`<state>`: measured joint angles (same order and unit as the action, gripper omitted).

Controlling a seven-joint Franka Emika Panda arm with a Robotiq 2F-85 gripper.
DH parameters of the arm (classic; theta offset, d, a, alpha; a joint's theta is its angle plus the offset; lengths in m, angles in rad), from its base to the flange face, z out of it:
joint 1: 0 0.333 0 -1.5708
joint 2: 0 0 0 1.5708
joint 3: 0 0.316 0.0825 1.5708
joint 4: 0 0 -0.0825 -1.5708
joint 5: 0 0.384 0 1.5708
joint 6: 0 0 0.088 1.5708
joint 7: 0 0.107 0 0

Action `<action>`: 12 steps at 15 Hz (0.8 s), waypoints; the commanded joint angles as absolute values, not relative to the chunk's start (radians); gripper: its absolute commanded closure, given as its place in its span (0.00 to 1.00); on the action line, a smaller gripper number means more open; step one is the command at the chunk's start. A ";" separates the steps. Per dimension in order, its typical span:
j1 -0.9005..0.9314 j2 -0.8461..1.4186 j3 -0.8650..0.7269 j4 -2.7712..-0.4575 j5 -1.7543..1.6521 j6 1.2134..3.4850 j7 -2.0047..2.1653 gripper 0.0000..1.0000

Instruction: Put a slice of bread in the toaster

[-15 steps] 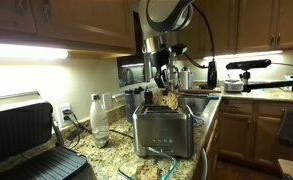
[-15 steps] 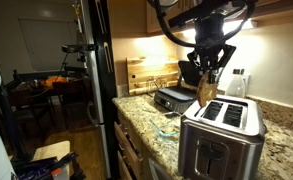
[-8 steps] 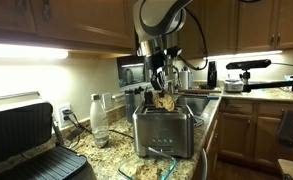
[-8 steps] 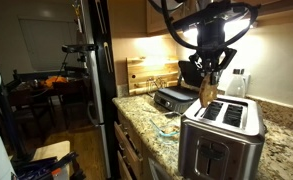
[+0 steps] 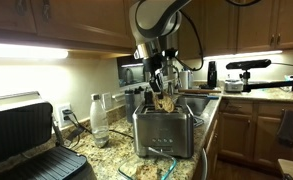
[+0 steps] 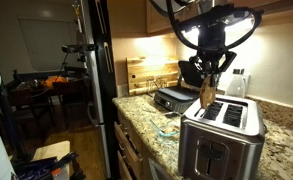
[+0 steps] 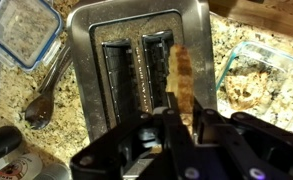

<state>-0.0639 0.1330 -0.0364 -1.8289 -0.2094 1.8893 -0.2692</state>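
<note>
Bread slice (image 7: 183, 72) held by tool (image 7: 182, 116), over toaster (image 7: 87, 45).

Claw (image 5: 163, 86) pinching slice of bread (image 5: 167, 101) upright, low over toaster (image 5: 164, 133) top; bottle (image 5: 98, 120) beside.

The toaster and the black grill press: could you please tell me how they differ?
The toaster is boxy brushed steel; the grill press is black and flatter. The toaster has top slots, while the grill press has a hinged lid, raised open. The pincer holds the slice of bread over the toaster's slots, away from the grill press. Both sit on the granite counter.
</note>
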 commanded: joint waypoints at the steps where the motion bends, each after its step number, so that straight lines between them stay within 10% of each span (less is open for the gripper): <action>1: -0.060 0.147 -0.038 -1.800 -0.230 1.851 -0.293 0.92; 3: -0.060 0.152 -0.038 -1.796 -0.229 1.849 -0.295 0.84; 4: -0.060 0.153 -0.039 -1.795 -0.231 1.847 -0.293 0.61; 12: -0.061 0.149 -0.039 -1.795 -0.230 1.846 -0.289 0.19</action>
